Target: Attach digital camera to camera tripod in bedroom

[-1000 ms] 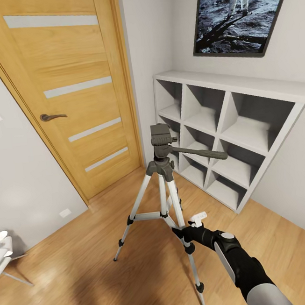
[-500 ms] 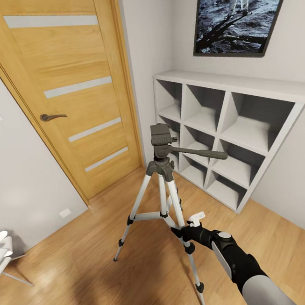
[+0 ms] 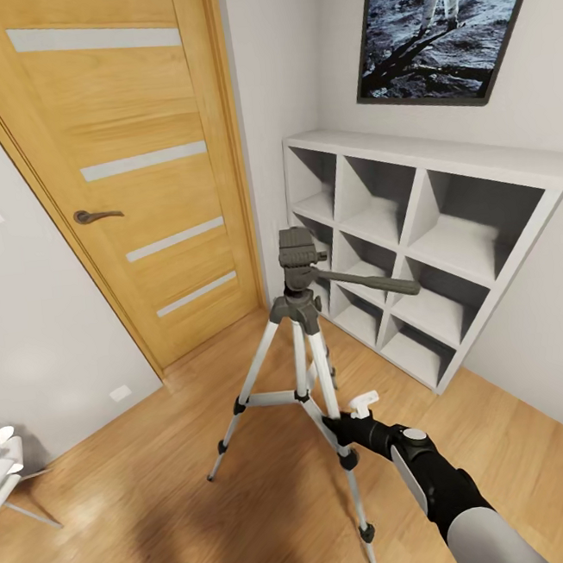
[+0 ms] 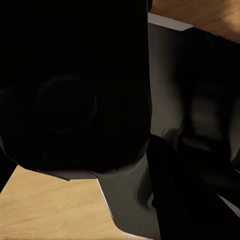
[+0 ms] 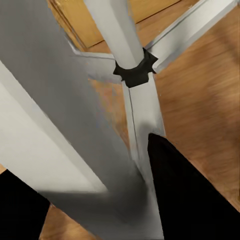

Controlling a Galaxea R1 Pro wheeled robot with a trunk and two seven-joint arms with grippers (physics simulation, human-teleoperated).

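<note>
Head view: your right gripper (image 3: 339, 430) is down at the tripod (image 3: 304, 348) in the middle of the frame, clamped on its near silver leg. Door (image 3: 130, 159) upper left, white shelves (image 3: 416, 241) at right. Left wrist view: something black (image 4: 75, 85) sits close up; can't tell that gripper's state.

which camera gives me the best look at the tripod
The head view: it shows the whole camera tripod standing on the wood floor, head, pan handle and all three legs. The right wrist view shows close-up silver legs and a black joint.
</note>
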